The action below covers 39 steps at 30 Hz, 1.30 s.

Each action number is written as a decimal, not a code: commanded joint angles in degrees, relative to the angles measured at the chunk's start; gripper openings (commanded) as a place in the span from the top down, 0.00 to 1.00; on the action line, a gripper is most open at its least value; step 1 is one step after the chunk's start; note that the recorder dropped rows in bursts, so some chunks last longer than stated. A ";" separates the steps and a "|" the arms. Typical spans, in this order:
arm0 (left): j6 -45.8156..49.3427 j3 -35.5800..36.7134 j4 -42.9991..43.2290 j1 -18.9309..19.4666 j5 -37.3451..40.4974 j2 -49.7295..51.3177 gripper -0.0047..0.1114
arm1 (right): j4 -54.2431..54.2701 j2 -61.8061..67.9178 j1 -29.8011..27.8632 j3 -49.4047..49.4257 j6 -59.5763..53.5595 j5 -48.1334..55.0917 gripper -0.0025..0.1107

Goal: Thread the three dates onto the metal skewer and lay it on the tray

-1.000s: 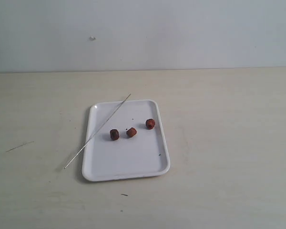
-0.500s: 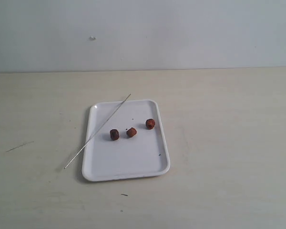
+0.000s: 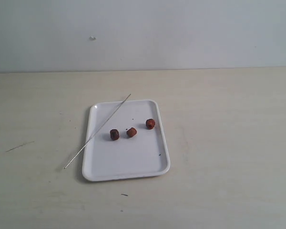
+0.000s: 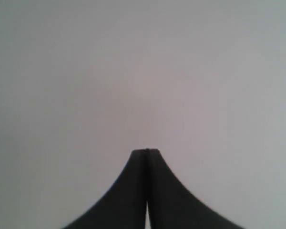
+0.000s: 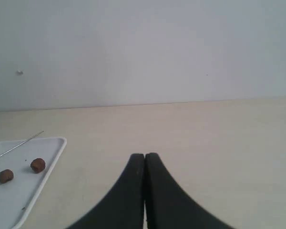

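Observation:
Three reddish-brown dates (image 3: 114, 134) (image 3: 131, 132) (image 3: 150, 124) sit apart in a row on the white tray (image 3: 133, 164) in the exterior view. The thin metal skewer (image 3: 97, 131) lies slantwise across the tray's left rim, one end on the table, the other past the far rim. Neither arm shows in the exterior view. My left gripper (image 4: 146, 151) is shut and empty, facing a blank grey surface. My right gripper (image 5: 144, 155) is shut and empty over bare table, with the tray (image 5: 47, 164), two dates (image 5: 37, 165) (image 5: 5, 176) and the skewer's end (image 5: 19, 143) off to one side.
The pale tabletop (image 3: 229, 143) runs back to a plain grey wall (image 3: 181, 33). A short dark scratch (image 3: 19, 146) marks the table left of the tray, and a small speck (image 3: 124, 194) lies in front of it.

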 commanded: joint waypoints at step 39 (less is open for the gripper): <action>35.64 -77.34 0.89 -15.92 87.13 102.49 0.96 | -0.40 -0.25 -0.25 0.29 -0.14 -0.48 0.98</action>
